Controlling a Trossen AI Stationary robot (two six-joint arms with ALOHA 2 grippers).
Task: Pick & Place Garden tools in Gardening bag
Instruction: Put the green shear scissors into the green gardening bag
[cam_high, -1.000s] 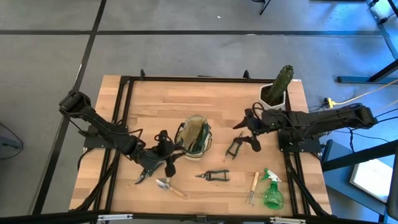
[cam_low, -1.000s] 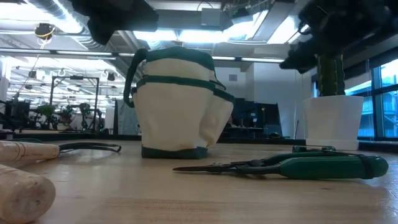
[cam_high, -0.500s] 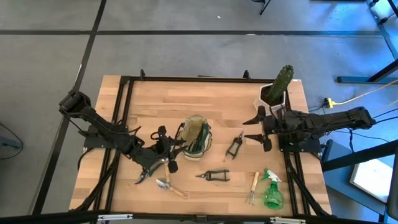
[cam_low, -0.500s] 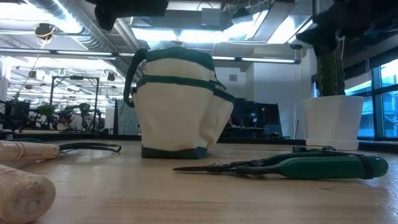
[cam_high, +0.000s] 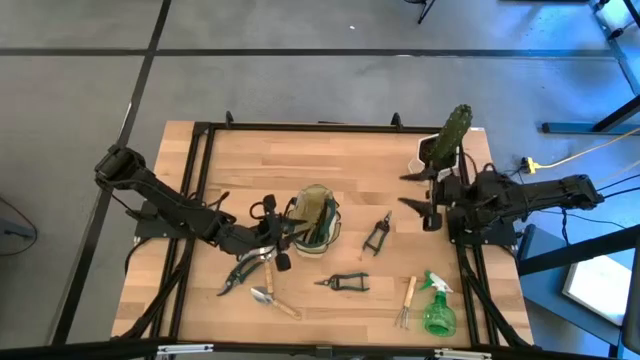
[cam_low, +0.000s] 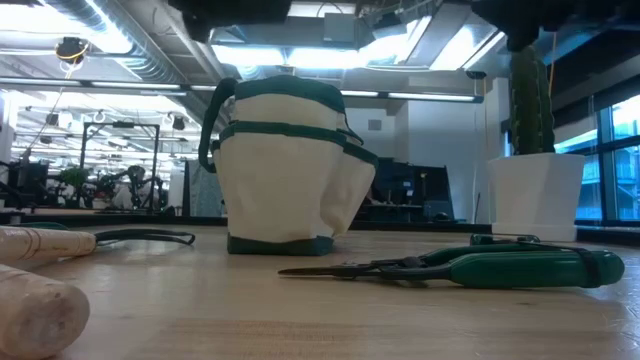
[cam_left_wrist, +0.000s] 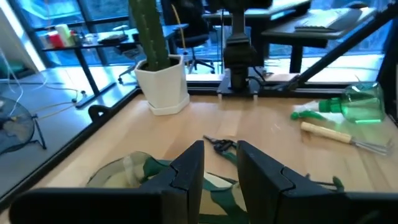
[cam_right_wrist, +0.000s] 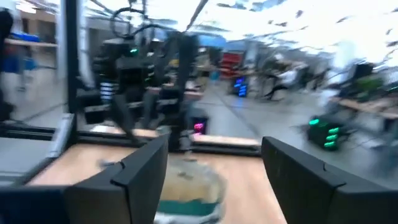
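The gardening bag (cam_high: 315, 218) stands upright at the table's middle, with green-handled tools inside. My left gripper (cam_high: 288, 236) hovers just left of its rim, open a little and holding nothing; its wrist view looks over the bag (cam_left_wrist: 134, 171). My right gripper (cam_high: 418, 196) hangs wide open near the right edge, holding nothing. Flat on the table lie pruners (cam_high: 240, 272), a trowel (cam_high: 272, 300), green-handled shears (cam_high: 343, 283), black pruners (cam_high: 377, 235), a hand fork (cam_high: 405, 300) and a spray bottle (cam_high: 436, 312).
A cactus in a white pot (cam_high: 445, 145) stands at the far right corner, close behind my right gripper. The low view shows the bag (cam_low: 285, 170), the shears (cam_low: 480, 268) and the pot (cam_low: 535, 195). Bare wood lies beyond the bag.
My left gripper has gone from above the pruners toward the bag, rising slightly and rolling. My right gripper has drawn back from the black pruners toward the table's right edge, rising and tipping up to about level. No tool has moved.
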